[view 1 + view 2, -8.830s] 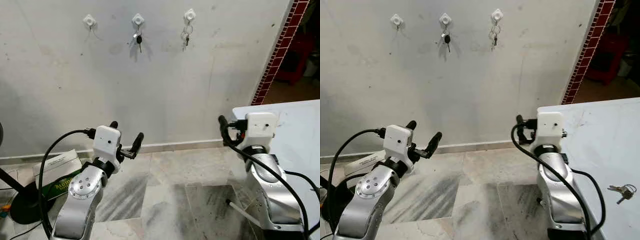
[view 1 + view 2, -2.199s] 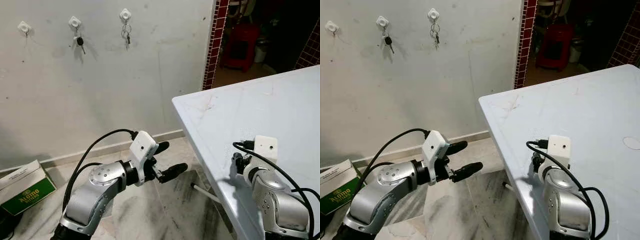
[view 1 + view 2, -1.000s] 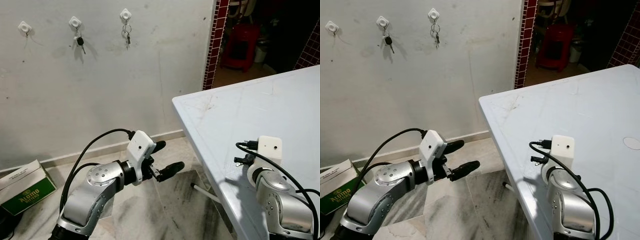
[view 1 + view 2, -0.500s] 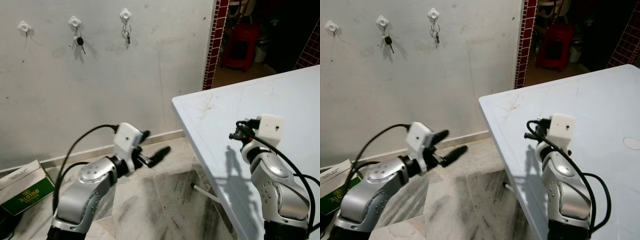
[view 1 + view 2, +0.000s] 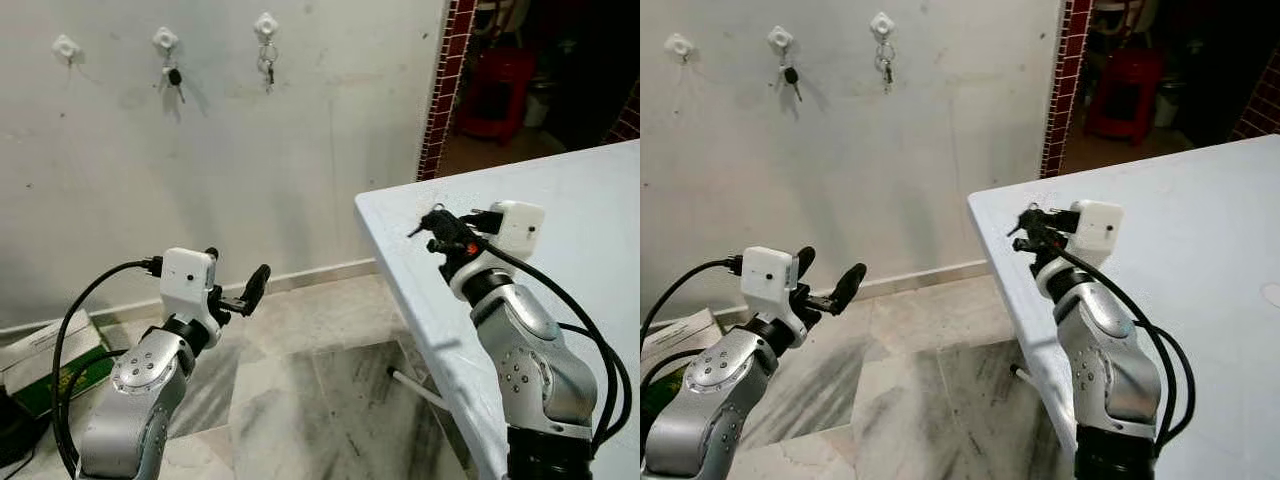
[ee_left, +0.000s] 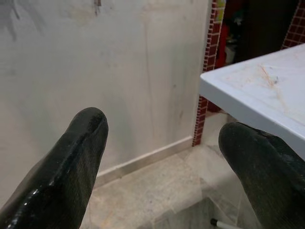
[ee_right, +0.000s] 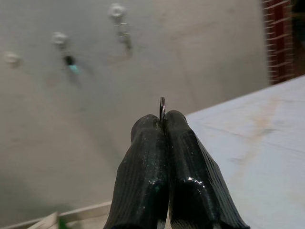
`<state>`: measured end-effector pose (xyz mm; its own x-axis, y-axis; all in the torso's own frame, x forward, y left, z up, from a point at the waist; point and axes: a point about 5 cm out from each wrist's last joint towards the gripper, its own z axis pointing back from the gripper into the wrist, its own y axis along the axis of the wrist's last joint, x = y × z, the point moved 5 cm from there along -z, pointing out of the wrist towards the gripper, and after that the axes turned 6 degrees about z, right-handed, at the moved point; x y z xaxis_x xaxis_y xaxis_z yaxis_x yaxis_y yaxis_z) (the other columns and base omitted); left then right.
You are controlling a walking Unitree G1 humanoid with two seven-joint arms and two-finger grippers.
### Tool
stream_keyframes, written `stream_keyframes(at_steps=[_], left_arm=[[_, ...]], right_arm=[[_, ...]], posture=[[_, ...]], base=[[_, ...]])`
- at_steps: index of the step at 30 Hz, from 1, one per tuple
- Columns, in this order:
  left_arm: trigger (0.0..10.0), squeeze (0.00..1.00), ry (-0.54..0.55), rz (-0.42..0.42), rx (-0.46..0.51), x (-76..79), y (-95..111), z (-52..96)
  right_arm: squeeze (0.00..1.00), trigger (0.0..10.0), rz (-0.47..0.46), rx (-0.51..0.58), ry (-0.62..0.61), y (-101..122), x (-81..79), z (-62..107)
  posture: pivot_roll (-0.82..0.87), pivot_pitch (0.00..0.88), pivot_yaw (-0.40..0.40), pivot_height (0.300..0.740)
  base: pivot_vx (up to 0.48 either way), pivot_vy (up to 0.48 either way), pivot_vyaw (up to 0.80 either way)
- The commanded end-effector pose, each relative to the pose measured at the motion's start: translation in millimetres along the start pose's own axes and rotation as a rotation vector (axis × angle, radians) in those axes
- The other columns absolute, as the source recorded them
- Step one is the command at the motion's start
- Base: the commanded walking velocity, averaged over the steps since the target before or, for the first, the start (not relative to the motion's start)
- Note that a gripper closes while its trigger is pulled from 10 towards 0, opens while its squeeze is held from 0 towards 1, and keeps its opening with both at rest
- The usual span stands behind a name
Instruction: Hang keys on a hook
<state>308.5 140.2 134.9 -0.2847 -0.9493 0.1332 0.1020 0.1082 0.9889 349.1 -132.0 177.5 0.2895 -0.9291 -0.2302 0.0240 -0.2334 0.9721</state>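
Two silver arms with black cables, white wrist camera boxes, round screwed joint caps, glossy black fingers (image 6: pixel 71 167)

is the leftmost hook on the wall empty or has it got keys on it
Empty. The leftmost hook is bare, while the middle hook and the right hook each carry keys.

White table (image 5: pixel 560 200) at right, red stool (image 5: pixel 497 92) beyond it through the doorway, brick-tiled edge (image 5: pixel 440 100) between, green box (image 5: pixel 45 362) on floor far left of table.
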Motion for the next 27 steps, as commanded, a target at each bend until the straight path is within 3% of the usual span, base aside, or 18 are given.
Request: stream_keyframes(at_steps=[1, 4, 7, 12, 27], left_arm=[[10.0, 0.00, 0.021, -0.031, 0.041, -2.2, 10, 0.0], [10.0, 0.00, 0.035, -0.048, 0.050, -4.1, 13, -0.3], [10.0, 0.00, 0.116, -0.093, 0.066, -17.7, 15, 1.3], [10.0, 0.00, 0.158, -0.084, 0.056, -23.2, 11, 4.9], [10.0, 0.00, 0.186, -0.094, 0.067, -23.0, 12, 2.8]], right_arm=[[0.00, 10.0, -0.006, 0.005, 0.027, 2, -4.6, -2.9], [0.00, 10.0, -0.004, 0.004, 0.022, 2, -3.9, -3.0], [0.00, 10.0, 0.043, -0.003, -0.020, 1, 2.1, -1.5], [0.00, 10.0, 0.102, -0.008, -0.043, -4, -0.4, 1.8], [0.00, 10.0, 0.132, -0.012, -0.035, -8, -8.1, 1.6]], posture=[[0.08, 0.000, 0.059, 0.740], [0.08, 0.000, 0.059, 0.740], [0.07, 0.000, 0.063, 0.740], [0.07, 0.000, 0.063, 0.740], [0.07, 0.000, 0.065, 0.740]], base=[[0.000, 0.000, 0.00], [0.000, 0.000, 0.00], [0.000, 0.000, 0.00], [0.000, 0.000, 0.00], [0.000, 0.000, 0.00]])
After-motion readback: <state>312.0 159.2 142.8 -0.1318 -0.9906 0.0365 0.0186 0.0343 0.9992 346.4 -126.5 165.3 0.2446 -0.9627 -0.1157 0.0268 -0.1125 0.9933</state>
